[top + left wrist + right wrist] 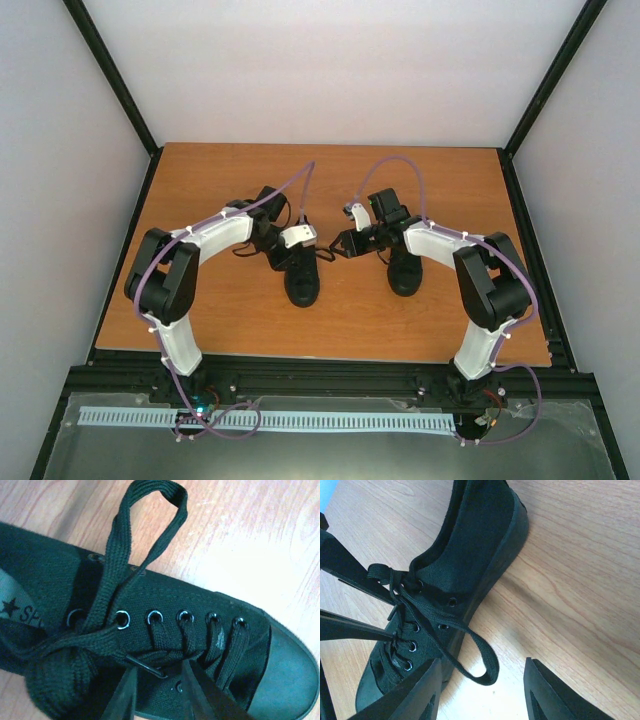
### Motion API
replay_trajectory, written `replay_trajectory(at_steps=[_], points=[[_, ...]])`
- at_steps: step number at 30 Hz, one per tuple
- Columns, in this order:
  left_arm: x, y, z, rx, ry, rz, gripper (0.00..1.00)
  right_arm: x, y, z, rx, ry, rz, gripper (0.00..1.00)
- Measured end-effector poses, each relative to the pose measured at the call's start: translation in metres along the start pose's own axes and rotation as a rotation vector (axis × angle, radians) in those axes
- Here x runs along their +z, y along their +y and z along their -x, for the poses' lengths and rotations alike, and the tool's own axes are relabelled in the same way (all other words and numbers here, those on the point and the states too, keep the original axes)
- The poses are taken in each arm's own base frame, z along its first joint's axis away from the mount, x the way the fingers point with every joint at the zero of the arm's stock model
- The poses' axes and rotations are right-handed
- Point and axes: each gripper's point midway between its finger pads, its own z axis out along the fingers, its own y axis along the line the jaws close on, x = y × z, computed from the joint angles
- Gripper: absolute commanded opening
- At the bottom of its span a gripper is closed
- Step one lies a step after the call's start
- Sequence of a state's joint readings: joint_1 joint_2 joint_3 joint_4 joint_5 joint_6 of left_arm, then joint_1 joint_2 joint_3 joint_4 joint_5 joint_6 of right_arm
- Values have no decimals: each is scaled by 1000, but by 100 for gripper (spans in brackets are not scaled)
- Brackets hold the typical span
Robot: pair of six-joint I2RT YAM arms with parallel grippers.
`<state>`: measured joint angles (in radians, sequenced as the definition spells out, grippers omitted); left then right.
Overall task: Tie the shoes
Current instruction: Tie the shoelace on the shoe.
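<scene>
Plainly, the shoe [302,282] sits mid-frame; left gripper [159,672] narrowly parted, empty, over its laces [161,639], right gripper [482,667] wide beside the loop [490,655]. Any clumsy snag could pull that loose loop out.

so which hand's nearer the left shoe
Left. The left hand is right over the left shoe, fingertips down at its laces. The right hand is off to the shoe's right side, by a loose lace loop.

White-black arms [178,335] (purple cables [398,159], white ties).
</scene>
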<state>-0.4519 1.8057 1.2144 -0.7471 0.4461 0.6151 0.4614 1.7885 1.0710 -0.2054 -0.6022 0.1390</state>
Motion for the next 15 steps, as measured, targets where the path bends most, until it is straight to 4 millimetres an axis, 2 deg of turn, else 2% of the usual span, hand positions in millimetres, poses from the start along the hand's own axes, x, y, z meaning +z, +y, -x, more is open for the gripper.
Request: replay_trajectory(at_steps=[6,11,15], points=[[1,1,1,-17,-6,0,6,0,0,0,0,0,1,47],[0,2,1,-17,-4,10,1,0,0,0,-1,1,2,47],[-6,1,2,-10,-10,25,1,0,1,0,0,1,4,47]])
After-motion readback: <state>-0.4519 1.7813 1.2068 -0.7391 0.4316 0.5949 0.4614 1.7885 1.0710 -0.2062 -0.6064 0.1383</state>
